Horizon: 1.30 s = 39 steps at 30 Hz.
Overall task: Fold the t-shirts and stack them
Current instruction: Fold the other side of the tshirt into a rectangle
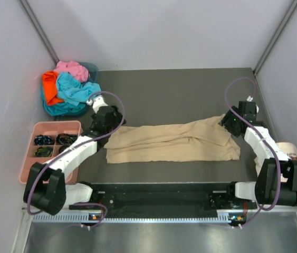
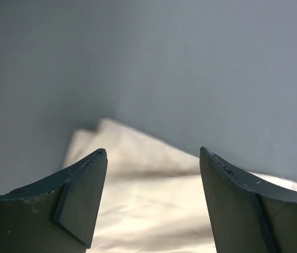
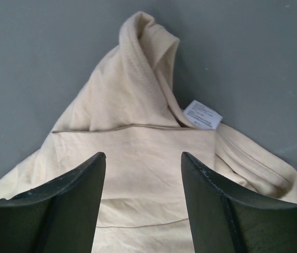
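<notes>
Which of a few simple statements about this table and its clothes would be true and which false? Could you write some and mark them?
1. The tan shirt lies stretched out in a long strip. True.
2. Both pairs of jaws are clamped on that shirt. False: both pairs stand open and grip nothing.
3. The colourful shirts sit bunched in a heap at the far left. True.
4. The pink tray is empty. False: dark items lie in some of its compartments.
5. A white label shows on the tan shirt. True.
</notes>
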Tool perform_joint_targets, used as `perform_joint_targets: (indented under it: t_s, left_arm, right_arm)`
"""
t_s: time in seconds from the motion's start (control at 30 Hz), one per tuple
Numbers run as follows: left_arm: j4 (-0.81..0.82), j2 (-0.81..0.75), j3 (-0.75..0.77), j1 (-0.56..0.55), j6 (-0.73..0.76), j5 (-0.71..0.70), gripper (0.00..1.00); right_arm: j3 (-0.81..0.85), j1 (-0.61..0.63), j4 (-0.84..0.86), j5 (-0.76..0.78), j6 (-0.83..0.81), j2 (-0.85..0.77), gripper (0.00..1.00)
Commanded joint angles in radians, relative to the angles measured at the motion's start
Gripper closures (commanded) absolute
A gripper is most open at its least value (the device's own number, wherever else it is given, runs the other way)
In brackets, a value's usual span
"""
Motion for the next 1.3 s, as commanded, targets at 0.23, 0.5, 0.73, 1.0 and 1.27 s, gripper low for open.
perform_joint_targets:
  t_s: [0.23, 0.5, 0.73, 1.0, 1.27]
  left_arm:
    - [0.229, 0.433, 0.385, -0.233, 0.248, 0.262, 0.25]
    - [0.352, 0.690, 0.586, -0.364, 0.331, 0.457, 0.29]
    - [0.413, 0.816, 0.680, -0.436, 0.390, 0.542, 0.30]
    - [0.479, 0.920, 0.738, -0.456, 0.434, 0.629, 0.32]
    - [0.519, 0.998, 0.781, -0.466, 0.439, 0.669, 0.36]
  right_arm:
    - [0.109, 0.012, -0.047, 0.073, -0.003, -0.029, 0.41]
    - [0.085, 0.012, -0.115, 0.183, 0.035, -0.124, 0.40]
    - [0.068, 0.010, -0.132, 0.182, 0.040, -0.159, 0.40]
    - [0.063, 0.010, -0.141, 0.173, 0.034, -0.174, 0.40]
    - [0.054, 0.010, -0.141, 0.163, 0.027, -0.176, 0.40]
